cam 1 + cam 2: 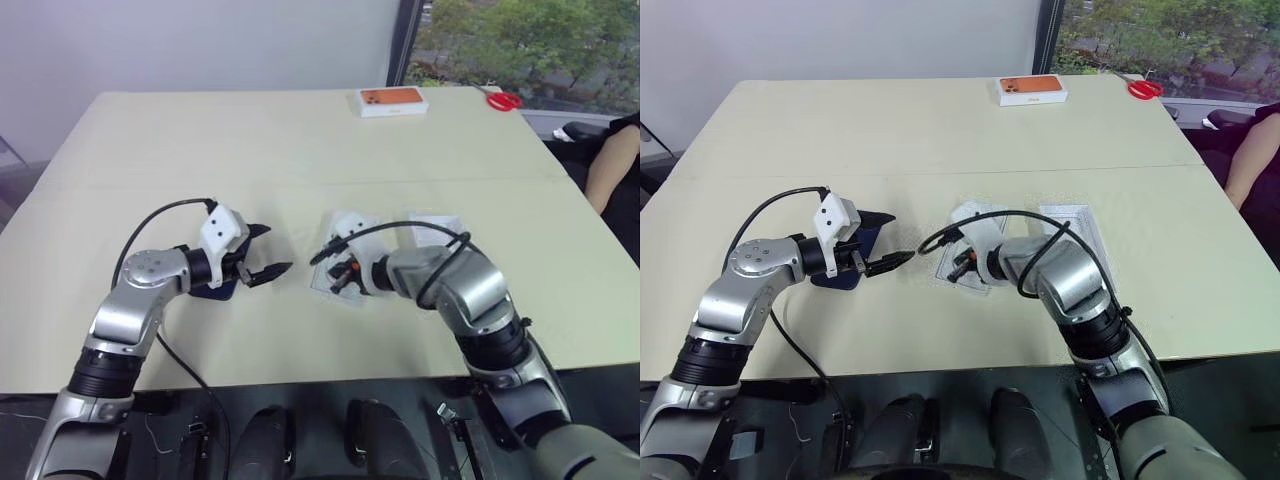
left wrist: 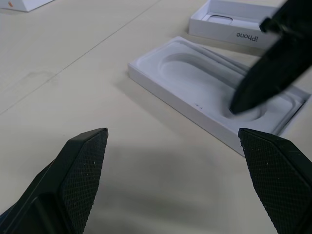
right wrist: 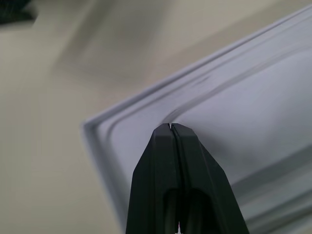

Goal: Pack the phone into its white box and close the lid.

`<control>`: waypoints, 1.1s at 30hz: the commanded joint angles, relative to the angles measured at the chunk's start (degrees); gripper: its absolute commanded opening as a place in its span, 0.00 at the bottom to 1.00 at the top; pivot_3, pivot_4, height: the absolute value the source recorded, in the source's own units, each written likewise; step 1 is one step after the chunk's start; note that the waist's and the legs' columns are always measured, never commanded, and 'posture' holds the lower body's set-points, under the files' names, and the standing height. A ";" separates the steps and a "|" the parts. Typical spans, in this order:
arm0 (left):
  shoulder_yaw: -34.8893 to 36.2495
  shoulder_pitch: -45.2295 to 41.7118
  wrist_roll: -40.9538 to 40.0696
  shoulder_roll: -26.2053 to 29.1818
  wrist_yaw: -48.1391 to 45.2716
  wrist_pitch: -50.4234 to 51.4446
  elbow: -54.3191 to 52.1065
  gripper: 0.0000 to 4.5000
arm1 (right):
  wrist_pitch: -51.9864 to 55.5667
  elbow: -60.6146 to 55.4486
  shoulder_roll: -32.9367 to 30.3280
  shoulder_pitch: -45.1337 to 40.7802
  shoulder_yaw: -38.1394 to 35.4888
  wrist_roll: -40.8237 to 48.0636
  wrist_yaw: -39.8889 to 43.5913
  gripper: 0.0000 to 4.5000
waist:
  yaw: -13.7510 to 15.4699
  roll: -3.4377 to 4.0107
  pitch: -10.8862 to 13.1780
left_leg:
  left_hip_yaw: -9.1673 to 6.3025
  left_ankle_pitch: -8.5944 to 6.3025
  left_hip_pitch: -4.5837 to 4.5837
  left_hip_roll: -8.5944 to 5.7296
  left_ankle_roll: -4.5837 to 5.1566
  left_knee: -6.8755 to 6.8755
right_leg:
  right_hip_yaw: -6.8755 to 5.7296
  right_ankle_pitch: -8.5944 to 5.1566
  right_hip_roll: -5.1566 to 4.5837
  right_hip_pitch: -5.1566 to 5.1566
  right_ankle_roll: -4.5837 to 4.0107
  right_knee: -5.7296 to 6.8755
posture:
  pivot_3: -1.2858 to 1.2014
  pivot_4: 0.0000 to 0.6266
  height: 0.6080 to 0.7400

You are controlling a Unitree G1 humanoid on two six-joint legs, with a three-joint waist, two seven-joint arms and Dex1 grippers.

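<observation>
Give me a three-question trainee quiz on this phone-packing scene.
1. True or false: the left gripper's jaws are shut.
2. What lies beside the left wrist? A orange-topped box; B phone; C scissors.
3. Fill in: the right gripper, jaws shut, hangs over the ___.
Key: 1 false; 2 B; 3 lid.

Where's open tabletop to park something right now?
Free: the broad stretch between the orange-topped box and the end effectors, plus the table's far-left part. Crowded: near centre, around the phone, lid and white box.
</observation>
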 commanded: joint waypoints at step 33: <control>5.11 -2.74 -1.37 0.95 3.68 3.55 1.94 1.00 | -18.07 -2.01 -0.90 -0.79 -4.24 -5.70 0.36 0.01 | 0.00 0.01 0.01 | 0.01 0.00 0.00 0.00 0.00 -0.03 | 0.00 0.00 0.00 -0.01 0.00 -0.02 | 0.52 0.24 1.00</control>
